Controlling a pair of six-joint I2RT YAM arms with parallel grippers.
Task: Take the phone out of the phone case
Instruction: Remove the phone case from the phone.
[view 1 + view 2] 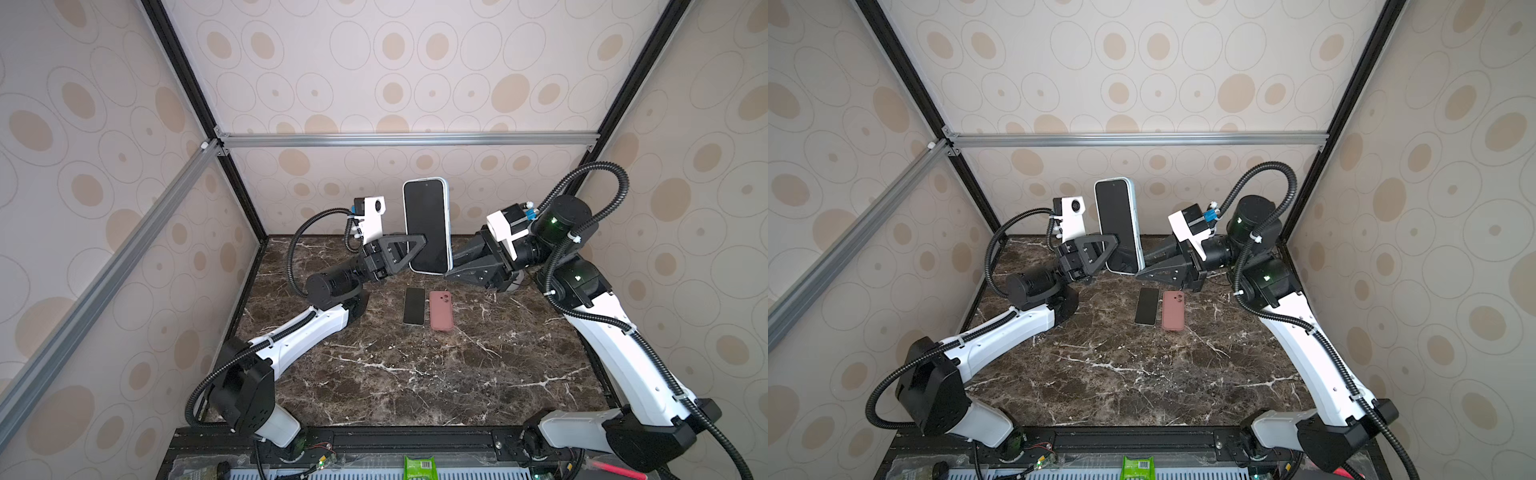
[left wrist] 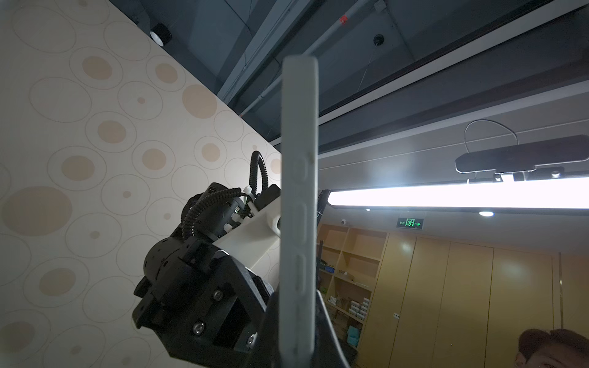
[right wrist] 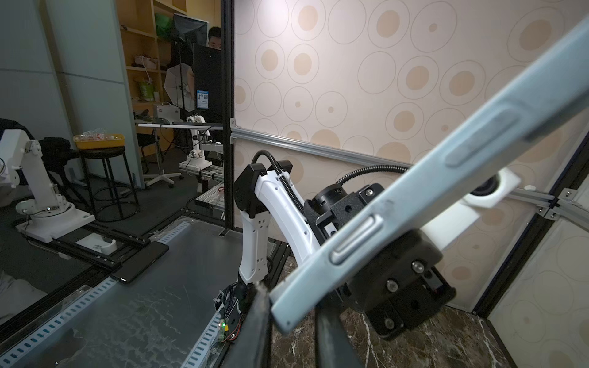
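– Peeling looks like the step in hand. The black-screened phone [image 1: 424, 224] seems fully seated in its pale blue soft-plastic case [image 1: 448, 216]. It is held upright in the air above the far edge of the dark brown marble-patterned tabletop [image 1: 415, 374], about midway along that edge.
– Who has it?
– Both arms. The left gripper [image 1: 420, 243] is clamped on one long side, low down. Its wrist view shows the case's side wall [image 2: 299, 191] pinched between the fingers. The right gripper [image 1: 453, 269] is closed on the bottom corner of the opposite side.
– So how should it go?
– One arm should pin the body. The other should take only the case's lip at a corner and roll it back off the screen. Pinching across phone and case together would just lock them.
– Any risk?
– At this height a sudden release could drop the phone. A bare black slab phone [image 1: 414, 306] and a dusty-pink case [image 1: 441, 310] lie flat just beside each other, between the surface's middle and its far edge. Better to free the phone low and clear of them.
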